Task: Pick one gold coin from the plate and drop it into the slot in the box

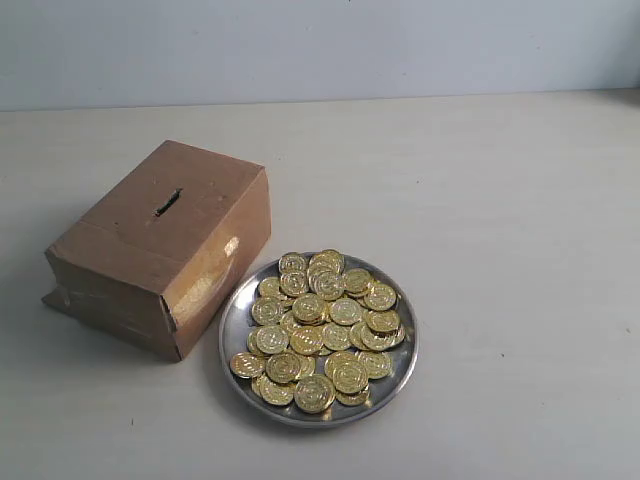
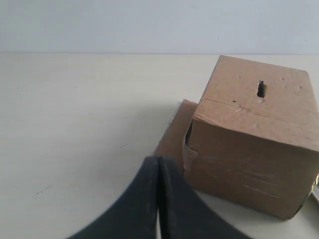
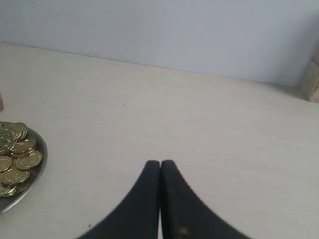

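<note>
- Exterior view: gold coins (image 1: 325, 330) heap the plate (image 1: 228, 335), just beside the box (image 1: 150, 245); box slot (image 1: 167, 204) faces up.
- Clenched and empty: left pincer (image 2: 158, 160) and right pincer (image 3: 160, 163).
- Best: open right pincer, take one outlying coin.

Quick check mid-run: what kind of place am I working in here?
Probably a lab test bench: a pale tabletop against a plain blank wall, holding staged props, a taped brown cardboard box with a slit and a round silver metal plate of gold coins.
</note>
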Robot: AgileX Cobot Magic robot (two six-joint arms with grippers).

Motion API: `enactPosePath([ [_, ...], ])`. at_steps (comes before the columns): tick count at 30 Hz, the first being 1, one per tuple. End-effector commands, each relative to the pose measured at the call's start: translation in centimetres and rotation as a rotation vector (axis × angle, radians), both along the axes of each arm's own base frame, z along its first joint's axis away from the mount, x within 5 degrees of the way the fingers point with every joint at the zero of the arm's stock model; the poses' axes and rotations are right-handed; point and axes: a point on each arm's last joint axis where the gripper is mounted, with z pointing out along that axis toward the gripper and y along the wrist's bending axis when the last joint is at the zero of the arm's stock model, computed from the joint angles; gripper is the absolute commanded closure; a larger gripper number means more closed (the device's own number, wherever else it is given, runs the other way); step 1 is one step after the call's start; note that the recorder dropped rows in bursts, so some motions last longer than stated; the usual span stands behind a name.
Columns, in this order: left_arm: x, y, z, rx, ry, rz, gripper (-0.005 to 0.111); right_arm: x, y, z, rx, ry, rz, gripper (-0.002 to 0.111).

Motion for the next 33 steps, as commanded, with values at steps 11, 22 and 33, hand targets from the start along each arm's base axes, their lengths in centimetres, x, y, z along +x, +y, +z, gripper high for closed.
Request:
enactPosePath([
  [11, 0.0, 0.0, 0.1, 0.003, -0.014, 0.003, 0.107, 0.0, 0.0, -0.2, -0.010, 0.001, -0.004, 0.108],
  [22, 0.0, 0.0, 0.1, 0.005, -0.017, 0.003, 0.107, 0.1, -0.1, 0.1, -0.016, -0.032, -0.007, 0.108],
  [33, 0.0, 0.0, 0.1, 0.005, -0.017, 0.003, 0.107, 0.2, -0.2, 1.3, 0.050, -0.155, -0.031, 0.108],
])
